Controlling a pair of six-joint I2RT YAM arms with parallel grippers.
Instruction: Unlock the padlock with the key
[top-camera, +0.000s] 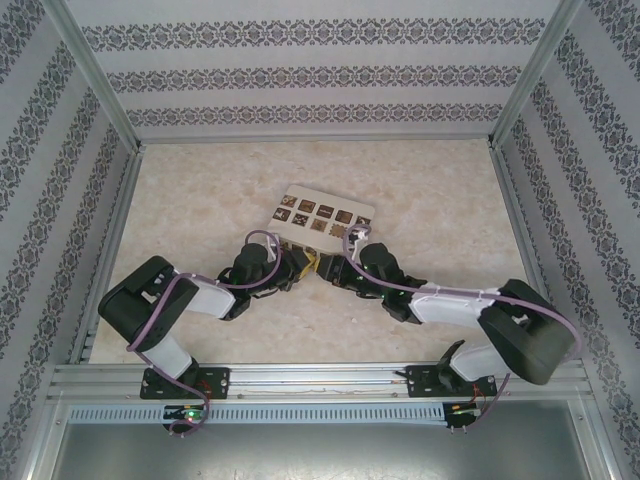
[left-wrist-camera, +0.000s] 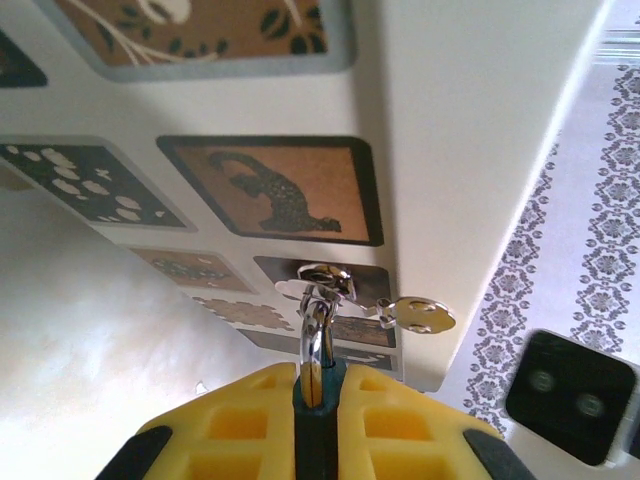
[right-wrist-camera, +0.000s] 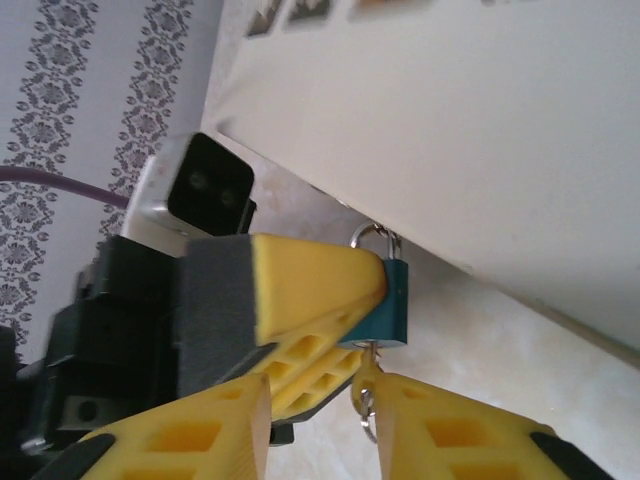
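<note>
Nearest, the right gripper (right-wrist-camera: 322, 400) is standing partly open, its jaws flanking the key (right-wrist-camera: 368, 398) without pinching it, as far as I can tell. The left gripper (left-wrist-camera: 318, 385) is clamping the blue padlock (right-wrist-camera: 392, 300), which is hanging by its shackle from the hasp (left-wrist-camera: 325, 280) on the white box (left-wrist-camera: 450, 120), mid-desk (top-camera: 430, 200). The risk I'm watching: an off-centre regrip could twist the key crooked or tug the padlock loose. The box wall is crowding both wrists.

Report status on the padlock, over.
Left gripper shut on the padlock. Right gripper open below it, key ring hanging between its fingers. Shackle through the hasp on the white box. No obstruction seen.
</note>
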